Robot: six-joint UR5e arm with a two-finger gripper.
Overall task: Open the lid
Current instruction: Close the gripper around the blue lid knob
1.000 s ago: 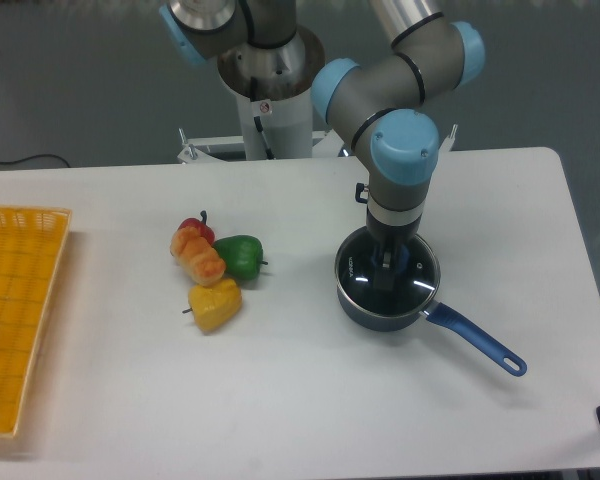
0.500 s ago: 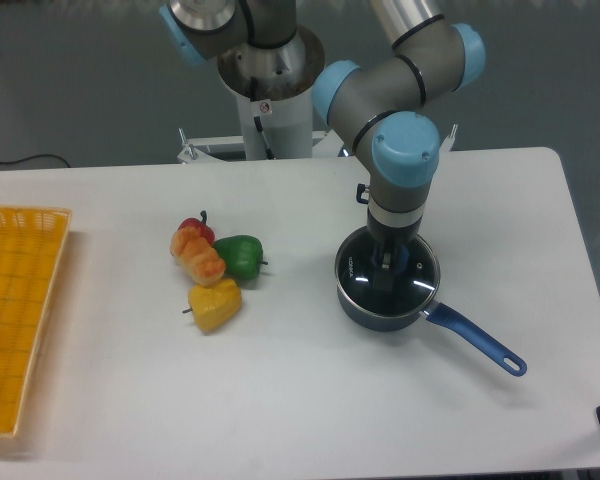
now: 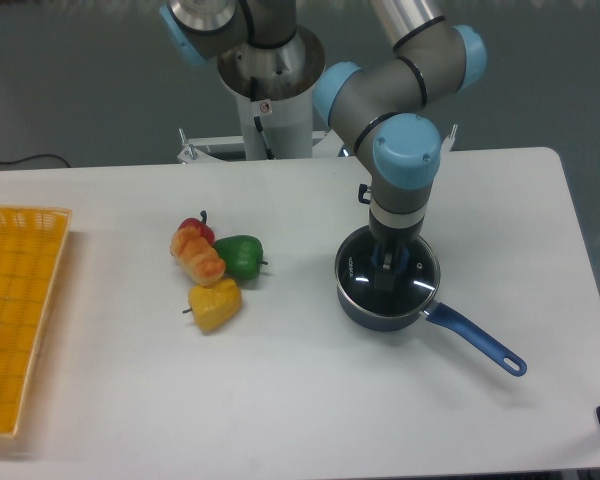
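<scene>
Almost nothing has changed over the last second. The two-finger gripper (image 3: 388, 268) was already lowered onto the middle of the round clear glass lid with a thin silver rim (image 3: 352, 268), and it is found in the same place now; only a very slight shift of the arm's blue-capped wrist joint (image 3: 408, 148) to the right can be made out. The lid has not been raised or slid: it is seen seated flat on the dark blue saucepan with a long blue handle (image 3: 477, 338), which stands on the right half of the white desk (image 3: 310, 400), with its handle pointing toward the near right corner.

The blue centre knob is hidden between the fingers, so the state of the gripper cannot be told with certainty; whether the knob is actually pinched cannot be decided from this view.

The stillness is judged to mean that the lift has not yet begun. The task is therefore taken as not yet done, with the upward pull and the setting aside of the lid remaining.

A cluster of toy foods, among them a green pepper (image 3: 240, 256) and a yellow piece (image 3: 215, 305), lies well apart to the left, and a yellow mesh basket (image 3: 15, 310) is seen at the left edge.
</scene>
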